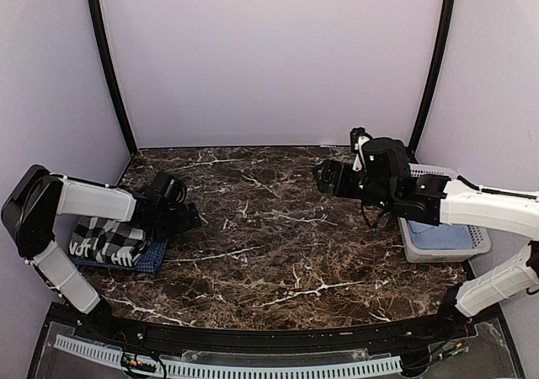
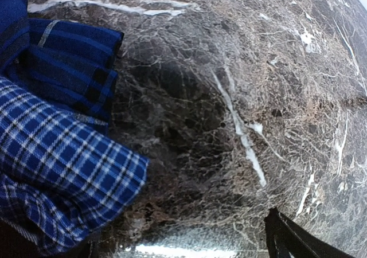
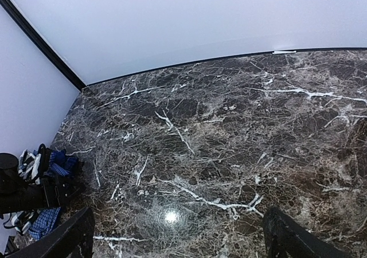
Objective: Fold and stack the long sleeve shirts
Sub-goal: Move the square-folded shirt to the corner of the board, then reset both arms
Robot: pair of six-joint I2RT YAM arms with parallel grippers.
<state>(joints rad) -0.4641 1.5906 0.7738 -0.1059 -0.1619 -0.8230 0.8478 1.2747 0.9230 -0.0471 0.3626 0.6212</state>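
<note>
The check shirt (image 1: 105, 240) lies folded atop the blue shirt (image 1: 150, 262) at the counter (image 1: 269, 253) nine o'clock, apparently finished; left end effector (image 1: 187, 219) and right end effector (image 1: 322, 177) gape empty.

Colours and patterns: dark marble table (image 1: 278, 253), 2 shirts, white basket (image 1: 446, 253)

The table is marbled in dark brown and black and is crossed by irregular white veins; the checked shirt (image 1: 105, 240) is patterned in large black-and-white squares, while the blue shirt (image 2: 63, 172) is shown in the left wrist view as bright blue lined with a fine white check, with darker navy folds banded in black; the basket is white, with pale blue seen inside; the left arm (image 1: 93, 200) and right arm (image 1: 497, 206) are cased in white with black joints; the walls (image 1: 269, 59) are pale lilac-white, edged by 2 black posts (image 1: 109, 67).
</note>
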